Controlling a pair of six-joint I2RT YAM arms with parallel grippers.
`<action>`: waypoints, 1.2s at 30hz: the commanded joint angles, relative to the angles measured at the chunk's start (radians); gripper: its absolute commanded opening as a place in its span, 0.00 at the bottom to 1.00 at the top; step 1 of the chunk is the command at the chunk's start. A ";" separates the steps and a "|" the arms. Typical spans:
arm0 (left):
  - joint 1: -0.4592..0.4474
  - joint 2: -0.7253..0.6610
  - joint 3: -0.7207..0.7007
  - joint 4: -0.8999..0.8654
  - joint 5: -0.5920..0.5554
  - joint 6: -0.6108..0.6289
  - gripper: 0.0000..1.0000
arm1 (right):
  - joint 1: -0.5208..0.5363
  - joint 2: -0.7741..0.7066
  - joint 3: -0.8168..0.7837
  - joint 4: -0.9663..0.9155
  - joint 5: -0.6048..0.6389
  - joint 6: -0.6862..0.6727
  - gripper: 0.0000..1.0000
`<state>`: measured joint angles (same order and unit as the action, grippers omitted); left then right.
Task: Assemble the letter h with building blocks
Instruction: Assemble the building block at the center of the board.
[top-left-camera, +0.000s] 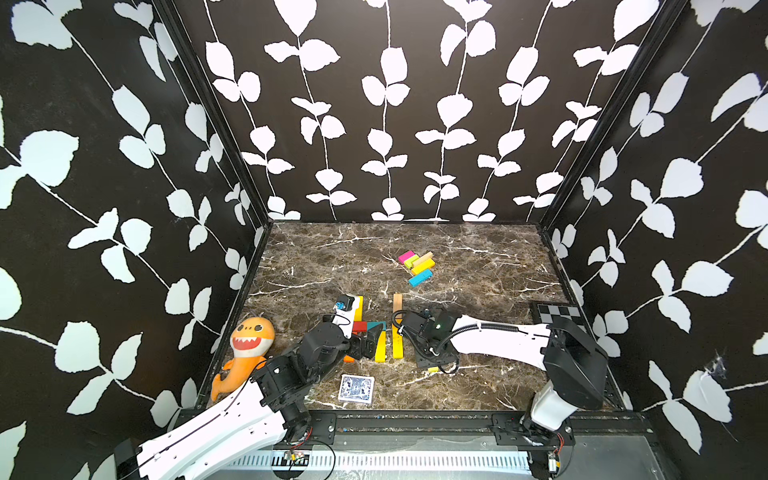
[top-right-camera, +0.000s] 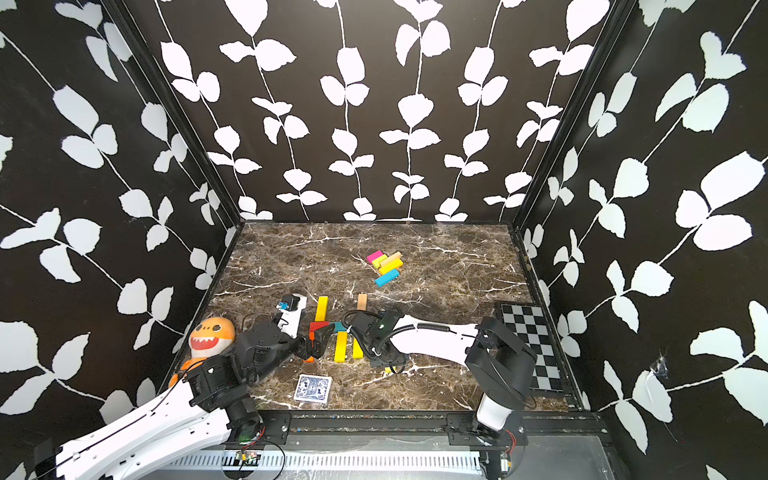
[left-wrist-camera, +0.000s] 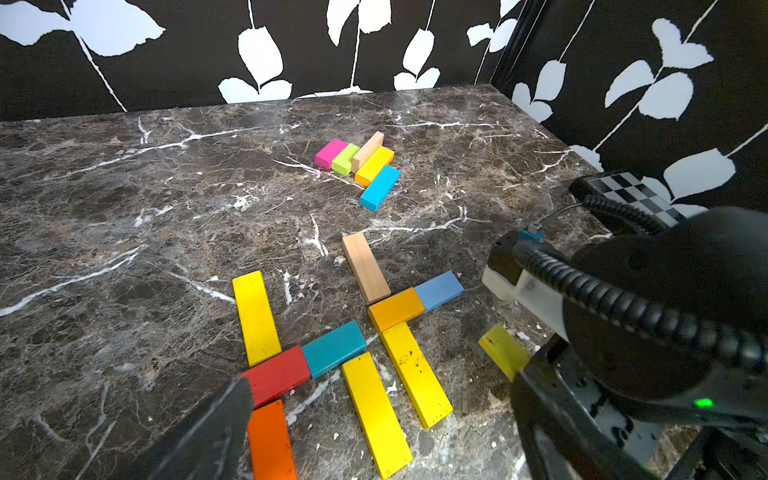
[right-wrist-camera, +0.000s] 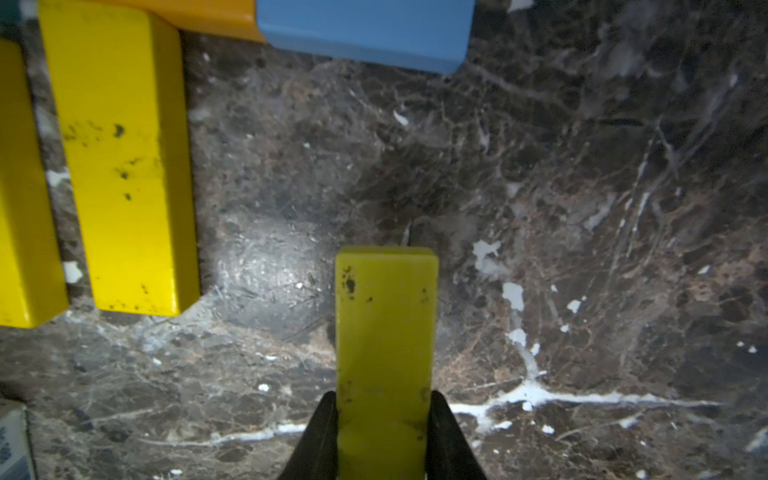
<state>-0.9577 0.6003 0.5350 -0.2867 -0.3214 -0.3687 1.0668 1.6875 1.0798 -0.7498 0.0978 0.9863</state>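
Right wrist view: alone shows the grip plainly; the right pincer (right-wrist-camera: 383, 409) is clamped on the long edges of a dull yellow block (right-wrist-camera: 386, 324), black fingers (right-wrist-camera: 320, 436) pressed to both sides; whether that block touches the table (right-wrist-camera: 582, 208) I cannot tell
Held block's place: just right of the laid figure, near the light blue block (right-wrist-camera: 361, 33) but apart from it
Left wrist view: alone shows the whole figure; a yellow block (left-wrist-camera: 255, 318), red block (left-wrist-camera: 276, 374), teal block (left-wrist-camera: 334, 347) and orange block (left-wrist-camera: 270, 440) meet on its left; a tan block (left-wrist-camera: 365, 268), amber block (left-wrist-camera: 395, 309) and speckled yellow block (left-wrist-camera: 415, 374) meet on its right, the light blue one end to end with the amber; a plain yellow block (left-wrist-camera: 376, 413) lies between, one end at the teal block's side
Other arm: the left pincer (top-left-camera: 365, 341) is spread wide, gripping nothing, over the figure's near left corner
Top views: alone show the shark plush (top-left-camera: 247, 345), and also show the card deck (top-left-camera: 356, 388) and checkerboard (top-right-camera: 532, 345); both arms cover much of the figure
Spare blocks: a cluster of five blocks (left-wrist-camera: 374, 165), pink, green, tan, yellow, blue, packed side by side, well apart toward the back wall
Materials: blocks are flat rectangular wood with softened edges, glossy paint chipped in dark specks; table is brown marble veined white; plush is orange fabric; deck has a blue printed back
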 joint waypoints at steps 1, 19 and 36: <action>0.000 -0.013 -0.010 -0.002 0.003 0.011 0.99 | 0.002 0.031 -0.001 0.026 0.015 0.057 0.20; 0.000 -0.001 -0.010 -0.003 -0.007 0.013 0.99 | -0.074 0.112 0.036 0.069 0.028 -0.004 0.18; 0.000 0.010 -0.008 -0.002 -0.010 0.016 0.99 | -0.105 0.133 0.030 0.075 0.048 -0.012 0.18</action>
<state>-0.9577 0.6094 0.5346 -0.2878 -0.3225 -0.3653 0.9688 1.8103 1.1213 -0.6590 0.1204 0.9657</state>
